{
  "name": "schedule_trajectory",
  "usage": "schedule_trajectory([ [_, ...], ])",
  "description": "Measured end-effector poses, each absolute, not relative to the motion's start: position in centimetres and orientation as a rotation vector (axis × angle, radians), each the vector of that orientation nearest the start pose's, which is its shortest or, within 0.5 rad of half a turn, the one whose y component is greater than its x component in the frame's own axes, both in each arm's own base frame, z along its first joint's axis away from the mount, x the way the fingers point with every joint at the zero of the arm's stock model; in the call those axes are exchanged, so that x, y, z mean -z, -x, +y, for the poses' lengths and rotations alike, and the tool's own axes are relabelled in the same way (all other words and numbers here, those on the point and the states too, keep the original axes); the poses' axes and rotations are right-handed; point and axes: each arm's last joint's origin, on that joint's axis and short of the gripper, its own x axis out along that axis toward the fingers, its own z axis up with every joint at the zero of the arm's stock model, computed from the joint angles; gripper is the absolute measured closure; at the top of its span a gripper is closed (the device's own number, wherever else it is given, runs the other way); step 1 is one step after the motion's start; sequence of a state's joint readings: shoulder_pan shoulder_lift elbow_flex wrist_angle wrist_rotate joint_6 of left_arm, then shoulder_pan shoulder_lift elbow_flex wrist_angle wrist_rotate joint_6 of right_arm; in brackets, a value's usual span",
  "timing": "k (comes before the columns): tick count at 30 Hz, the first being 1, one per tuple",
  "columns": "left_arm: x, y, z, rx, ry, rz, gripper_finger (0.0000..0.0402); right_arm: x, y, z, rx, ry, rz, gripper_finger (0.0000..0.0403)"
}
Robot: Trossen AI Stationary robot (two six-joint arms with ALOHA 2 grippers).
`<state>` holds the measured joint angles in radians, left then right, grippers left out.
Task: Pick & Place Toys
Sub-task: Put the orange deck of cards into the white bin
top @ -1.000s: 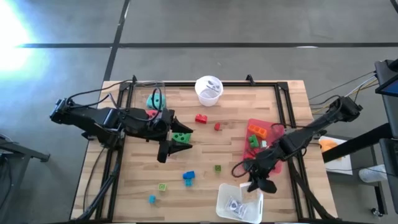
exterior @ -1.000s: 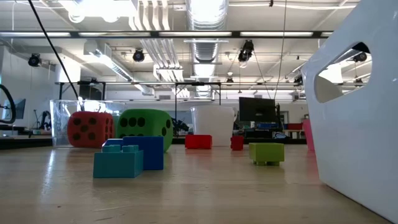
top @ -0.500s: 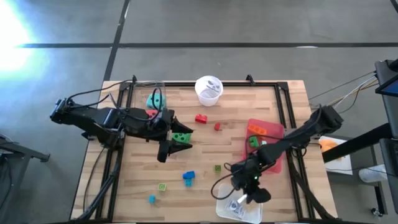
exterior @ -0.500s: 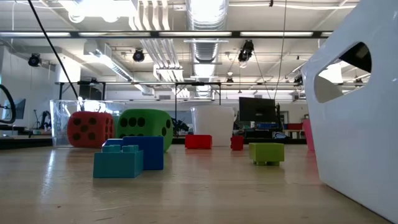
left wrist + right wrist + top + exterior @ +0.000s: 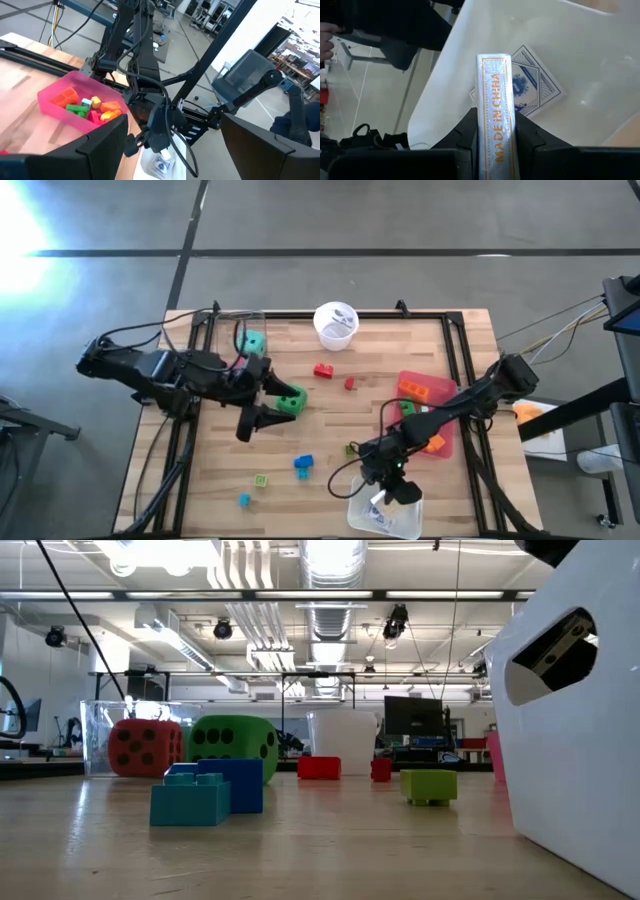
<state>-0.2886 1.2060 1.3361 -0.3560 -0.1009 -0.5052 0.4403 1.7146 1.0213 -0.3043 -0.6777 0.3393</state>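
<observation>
Starting at the left of the high view, your left arm lies stretched across the table's left side, its left gripper (image 5: 262,402) hanging with jaws spread wide and nothing between them, just left of the green die (image 5: 291,398). The teal die (image 5: 251,343) sits above it near the table's upper left, with a red die (image 5: 146,747) beside the green one in the low view. Toward the middle, a red brick (image 5: 323,370) lies below the white cup (image 5: 336,323), and a blue brick (image 5: 303,465) sits lower down. On the right, the pink bin (image 5: 441,392) holds orange and green bricks. Your right arm reaches diagonally down from the right edge, its right gripper (image 5: 397,491) poised over the white tray (image 5: 360,505) at the bottom centre, jaws pinched narrowly on a card pack (image 5: 494,120) held upright on edge.
</observation>
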Motion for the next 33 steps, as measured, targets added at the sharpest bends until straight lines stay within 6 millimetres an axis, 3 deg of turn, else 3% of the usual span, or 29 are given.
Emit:
schedule_trajectory([
  [6, -42.9, -23.1, -6.6, 0.134, 0.461, 0.237, 0.0083, -17.7, -29.4, 15.8, -0.834, -0.399, 1.209, 0.0345],
  [23, -42.7, -22.9, -6.5, 0.117, 0.450, 0.258, 0.0082, -17.3, -29.1, 15.6, -0.830, -0.392, 1.217, 0.0345],
  [29, -42.7, -22.9, -6.5, 0.117, 0.451, 0.258, 0.0082, -17.2, -29.2, 15.6, -0.782, -0.375, 1.207, 0.0302],
  [33, -42.7, -22.9, -6.5, 0.118, 0.451, 0.257, 0.0082, -17.2, -29.2, 15.6, -0.779, -0.373, 1.207, 0.0292],
])
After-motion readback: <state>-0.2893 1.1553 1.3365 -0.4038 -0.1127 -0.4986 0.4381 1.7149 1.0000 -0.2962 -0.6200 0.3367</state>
